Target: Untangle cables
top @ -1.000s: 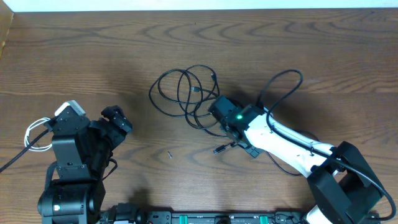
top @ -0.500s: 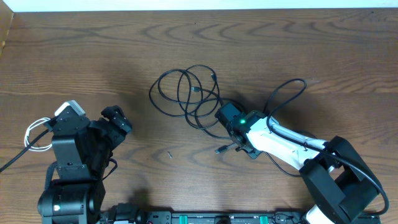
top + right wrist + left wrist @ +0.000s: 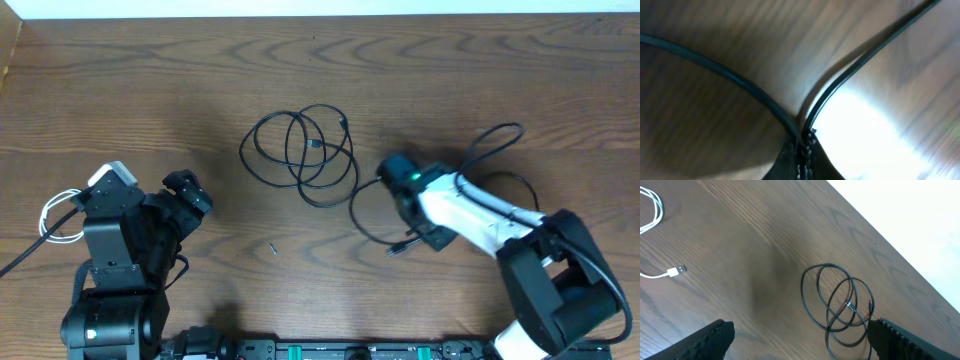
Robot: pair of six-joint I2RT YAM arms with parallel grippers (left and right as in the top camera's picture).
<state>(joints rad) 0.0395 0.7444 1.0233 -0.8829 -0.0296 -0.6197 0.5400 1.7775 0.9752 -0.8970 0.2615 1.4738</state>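
The white cable [image 3: 55, 222] is seen lying alone at the left of the table, well apart from the others, so that part is judged done. One black cable [image 3: 358, 212] is pinched in the right gripper [image 3: 803, 150], whose jaws are closed on it, and is looped just right of the black coil [image 3: 300, 155] at the centre. Whether the two touch cannot be told. The left gripper [image 3: 188, 194] is held wide apart and empty. The coil is looped over itself and is yet to be spread.

A black cable [image 3: 300, 155] lies coiled in overlapping loops at frame centre. A second black cable [image 3: 352, 212] arcs just right of it. A white cable [image 3: 47, 215] curls at the left edge.
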